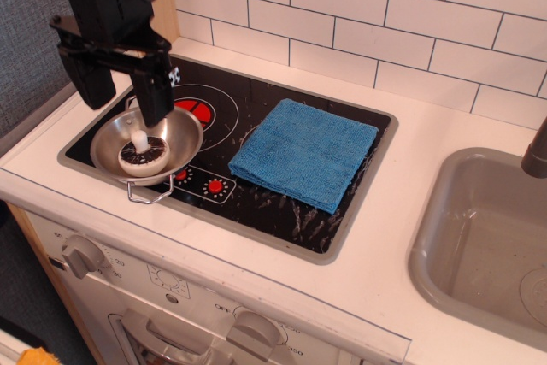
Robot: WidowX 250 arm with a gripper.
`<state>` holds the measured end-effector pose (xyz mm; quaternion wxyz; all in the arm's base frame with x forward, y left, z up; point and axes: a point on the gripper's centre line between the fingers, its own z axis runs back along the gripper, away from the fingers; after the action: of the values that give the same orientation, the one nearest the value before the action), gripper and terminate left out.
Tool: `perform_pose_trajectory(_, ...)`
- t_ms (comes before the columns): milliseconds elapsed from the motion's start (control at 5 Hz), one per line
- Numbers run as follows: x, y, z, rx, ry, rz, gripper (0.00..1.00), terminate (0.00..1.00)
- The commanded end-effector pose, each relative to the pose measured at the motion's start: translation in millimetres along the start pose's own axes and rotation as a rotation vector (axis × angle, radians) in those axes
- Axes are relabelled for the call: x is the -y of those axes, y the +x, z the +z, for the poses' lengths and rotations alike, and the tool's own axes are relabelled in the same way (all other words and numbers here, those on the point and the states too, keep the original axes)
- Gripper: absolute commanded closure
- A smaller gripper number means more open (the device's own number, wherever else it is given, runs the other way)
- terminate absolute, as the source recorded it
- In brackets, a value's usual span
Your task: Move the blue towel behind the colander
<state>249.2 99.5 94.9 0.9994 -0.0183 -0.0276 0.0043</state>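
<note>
Pincer [120, 96] hangs with jaws apart over the colander [147, 146] at the left edge, apparently gripping nothing. Blue towel [303, 151] lies flat mid-counter, untouched. Reaching phase: next, travel right and pinch its edge

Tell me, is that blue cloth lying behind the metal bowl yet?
No, the blue towel lies flat on the stovetop's right half, beside the colander, not behind it.

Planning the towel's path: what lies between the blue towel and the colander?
Only bare black stovetop with its printed burner rings separates the blue towel from the colander; the one camera view shows nothing standing there.
</note>
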Motion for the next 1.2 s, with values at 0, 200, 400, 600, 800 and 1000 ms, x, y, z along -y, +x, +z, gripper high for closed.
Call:
perform_pose_trajectory(0, 26, 36, -17, 0.003, 0.0, -0.001, 0.0, 0.0)
perform_pose_trajectory(200, 51, 65, -31, -0.002, 0.041, -0.03, 0.0, 0.0)
perform_pose_trajectory(400, 75, 92, -43, 0.033, 0.063, -0.026, 0.0, 0.0)
perform_pose_trajectory(600, 97, 103, -54, 0.057, 0.077, -0.069, 0.0, 0.0)
perform_pose_trajectory(800, 109, 106, -62, 0.112, 0.056, -0.084, 0.0, 0.0)
perform_pose_trajectory(1000, 111, 107, -72, 0.144, 0.044, -0.098, 0.0, 0.0)
